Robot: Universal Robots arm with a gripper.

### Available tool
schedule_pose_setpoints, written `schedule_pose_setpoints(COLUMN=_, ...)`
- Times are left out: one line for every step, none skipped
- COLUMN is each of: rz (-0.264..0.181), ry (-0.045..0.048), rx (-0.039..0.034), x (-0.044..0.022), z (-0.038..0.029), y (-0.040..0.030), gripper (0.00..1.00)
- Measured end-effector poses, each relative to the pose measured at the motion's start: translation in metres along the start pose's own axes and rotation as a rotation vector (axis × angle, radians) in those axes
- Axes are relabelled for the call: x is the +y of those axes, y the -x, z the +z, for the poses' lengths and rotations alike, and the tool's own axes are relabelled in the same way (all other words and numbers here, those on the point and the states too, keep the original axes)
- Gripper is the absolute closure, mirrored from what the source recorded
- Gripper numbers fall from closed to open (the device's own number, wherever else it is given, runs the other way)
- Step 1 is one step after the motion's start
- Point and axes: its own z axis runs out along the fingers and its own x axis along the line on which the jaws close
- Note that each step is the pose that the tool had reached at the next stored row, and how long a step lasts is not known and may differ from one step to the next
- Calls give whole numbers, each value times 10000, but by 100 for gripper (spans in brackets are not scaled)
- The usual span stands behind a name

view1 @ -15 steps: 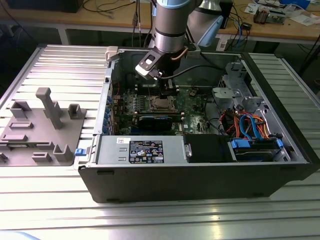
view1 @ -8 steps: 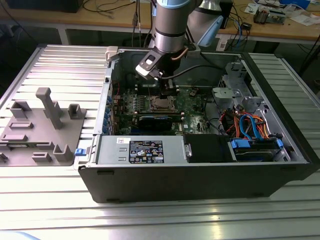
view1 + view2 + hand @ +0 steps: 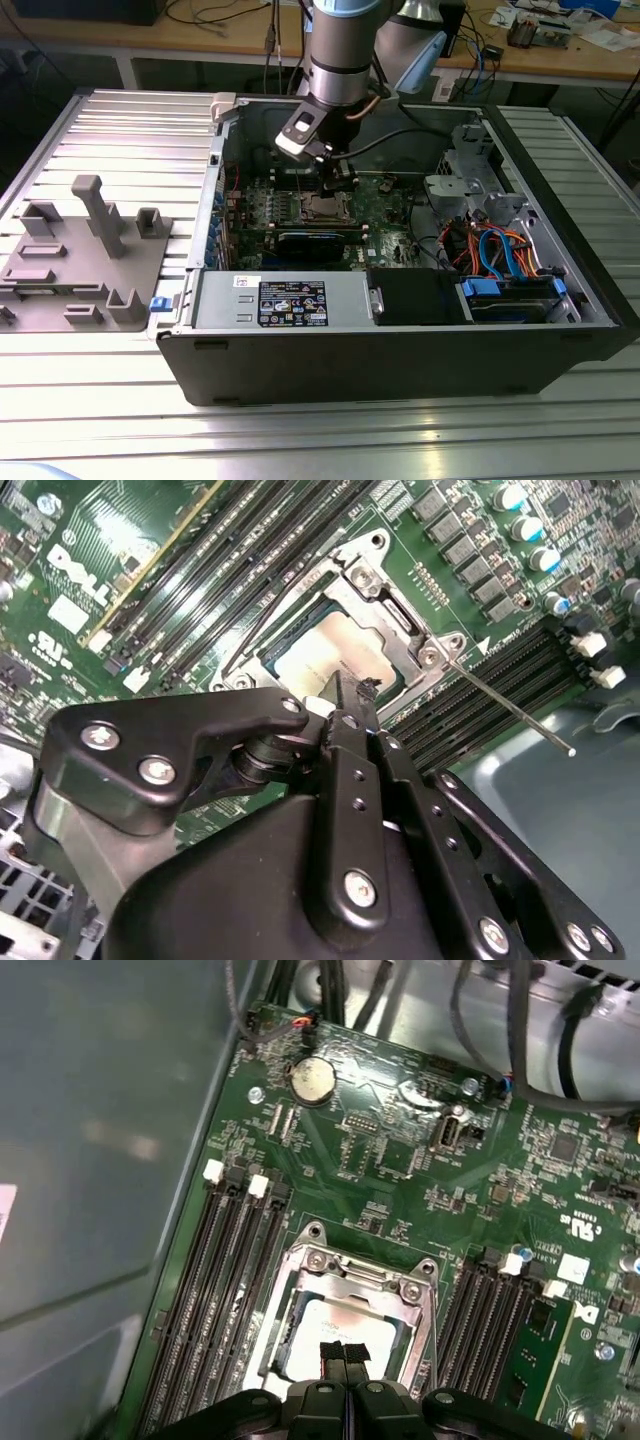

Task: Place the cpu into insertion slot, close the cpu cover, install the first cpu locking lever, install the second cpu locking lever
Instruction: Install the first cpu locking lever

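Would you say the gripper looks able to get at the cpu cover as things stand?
Probably yes: the gripper hangs just above the cpu cover, with nothing between them.

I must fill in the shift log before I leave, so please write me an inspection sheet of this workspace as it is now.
Surface: ribbed metal table carrying an open computer case.
Job's things: the cpu sits in the insertion slot. The cpu cover lies down around it. One thin lever rod sticks out free over the memory slots.
Clutter: grey fixture block beside the case, on the exterior view's left.
Grippers: the pincer is shut, with its tips at the cpu's edge. Whether they touch it cannot be told.
Cables: orange and blue cables inside the case.
Surroundings: wooden bench behind the table.
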Motion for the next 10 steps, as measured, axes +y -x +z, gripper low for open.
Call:
schedule_pose_setpoints(rz=-120, ry=1, rx=0, x=0, z=0, y=0, gripper=89)
schedule_pose_setpoints(rz=-278, ry=2, rx=0, x=0, z=0, y=0, gripper=89)
schedule_pose_setpoints(rz=-389, ry=2, rx=0, x=0, z=0, y=0, gripper=89)
schedule_pose_setpoints(rz=-539, ry=3, rx=0, x=0, z=0, y=0, gripper=89)
schedule_pose_setpoints(rz=-672, ry=4, rx=0, x=0, z=0, y=0, gripper=89)
schedule_pose_setpoints(rz=-822, ry=5, rx=0, x=0, z=0, y=0, gripper=89)
schedule_pose_setpoints(rz=-955, ry=6, rx=0, x=0, z=0, y=0, gripper=89)
schedule_pose_setpoints(rz=-1167, ry=8, rx=0, x=0, z=0, y=0, gripper=89)
schedule_pose_setpoints(rz=-1341, ry=9, rx=0, x=0, z=0, y=0, gripper=89)
schedule_pose_setpoints(rz=-1520, ry=10, rx=1, x=0, z=0, y=0, gripper=89)
